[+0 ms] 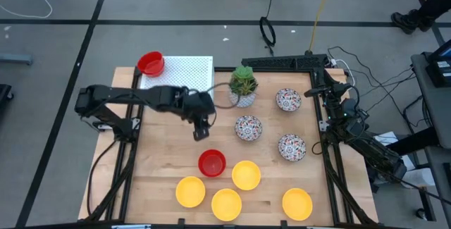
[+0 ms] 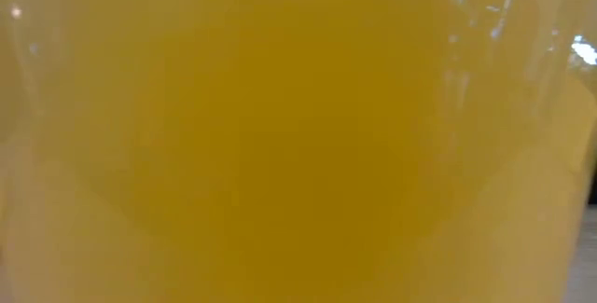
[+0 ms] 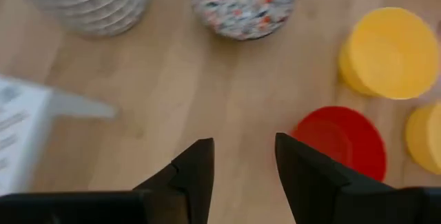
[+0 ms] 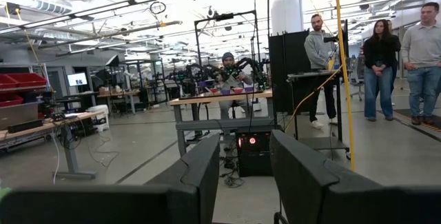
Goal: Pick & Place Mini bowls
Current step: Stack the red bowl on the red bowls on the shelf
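Observation:
My left gripper (image 1: 199, 132) (image 3: 242, 145) hangs open and empty over bare wood at the table's middle, pointing down at a slant. A red mini bowl (image 1: 211, 163) (image 3: 341, 141) stands just nearward of it. A second red bowl (image 1: 150, 63) sits on the white perforated board (image 1: 184, 70) at the far left. Several yellow bowls stand along the near edge, among them one (image 1: 246, 175) (image 3: 389, 52) beside the red one. Three floral bowls (image 1: 248, 127) (image 1: 288, 100) (image 1: 291, 146) stand at the right. My right gripper (image 4: 241, 148) is parked open at the table's right edge, facing the room.
A white pot with a green plant (image 1: 243, 86) (image 3: 89, 3) stands at the far middle, close to my left arm. A yellow bowl (image 2: 298, 135) fills the whole low view. Cables and a dark frame line the right edge. People stand in the room beyond.

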